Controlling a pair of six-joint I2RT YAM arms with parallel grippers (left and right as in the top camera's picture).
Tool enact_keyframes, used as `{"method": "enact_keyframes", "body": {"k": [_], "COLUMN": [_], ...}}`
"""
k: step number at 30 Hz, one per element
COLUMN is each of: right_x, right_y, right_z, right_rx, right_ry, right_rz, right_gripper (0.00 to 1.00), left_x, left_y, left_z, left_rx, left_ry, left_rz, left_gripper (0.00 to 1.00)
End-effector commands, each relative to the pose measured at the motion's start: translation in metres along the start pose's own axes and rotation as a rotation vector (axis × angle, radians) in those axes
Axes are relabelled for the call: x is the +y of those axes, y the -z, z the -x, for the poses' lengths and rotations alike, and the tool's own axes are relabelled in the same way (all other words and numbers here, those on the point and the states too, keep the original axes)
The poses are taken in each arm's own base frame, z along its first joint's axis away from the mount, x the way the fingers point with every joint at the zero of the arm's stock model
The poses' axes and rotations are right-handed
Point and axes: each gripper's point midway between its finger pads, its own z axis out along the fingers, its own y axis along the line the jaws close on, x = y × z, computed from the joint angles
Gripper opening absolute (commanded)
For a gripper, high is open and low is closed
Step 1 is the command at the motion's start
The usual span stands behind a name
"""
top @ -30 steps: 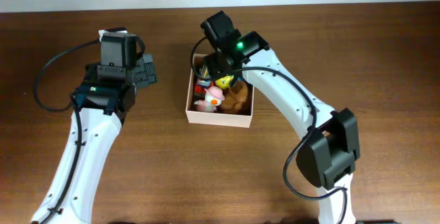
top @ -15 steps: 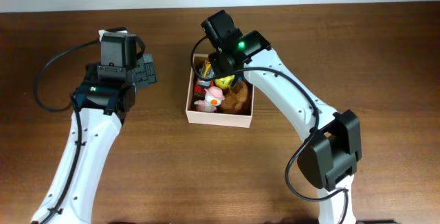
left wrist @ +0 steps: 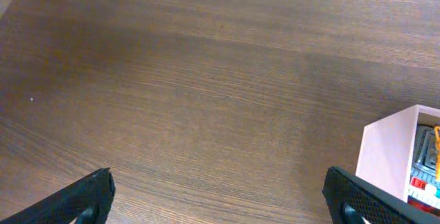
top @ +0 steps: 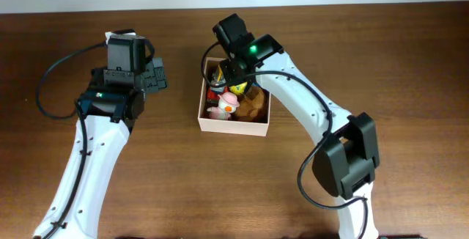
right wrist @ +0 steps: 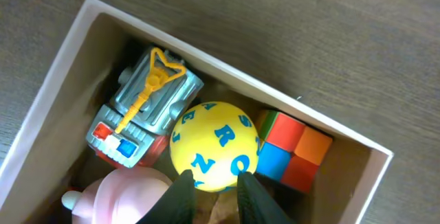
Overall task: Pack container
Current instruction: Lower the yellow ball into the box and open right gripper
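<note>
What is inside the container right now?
The container holds a yellow lettered ball, a silver toy vehicle, a multicoloured cube, a pink toy and a brown plush. Anything beneath them is covered.

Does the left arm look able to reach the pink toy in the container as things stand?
Probably yes. The left gripper is open beside the open-topped container, and the pink toy lies toward that side. The right gripper, over the yellow ball, crowds only the far part.
</note>
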Motion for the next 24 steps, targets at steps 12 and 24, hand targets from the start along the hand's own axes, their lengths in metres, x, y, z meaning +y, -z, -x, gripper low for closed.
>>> {"method": "enact_keyframes", "body": {"k": [12, 24], "right_x": [0.003, 0.003], "right_y": [-0.026, -0.029], "right_z": [-0.010, -0.013], "right_rx": [0.054, 0.068], "right_ry": [-0.002, -0.001], "right_rz": [0.003, -0.001], "right_gripper": [0.25, 0.25], "left_x": [0.001, 0.002], "left_y": [0.000, 0.000], "left_z": [0.002, 0.002], "left_rx": [-0.006, -0.006], "left_ry": [0.017, 0.017], "left_rz": [0.012, 0.012], "left_gripper": [0.99, 0.99]}}
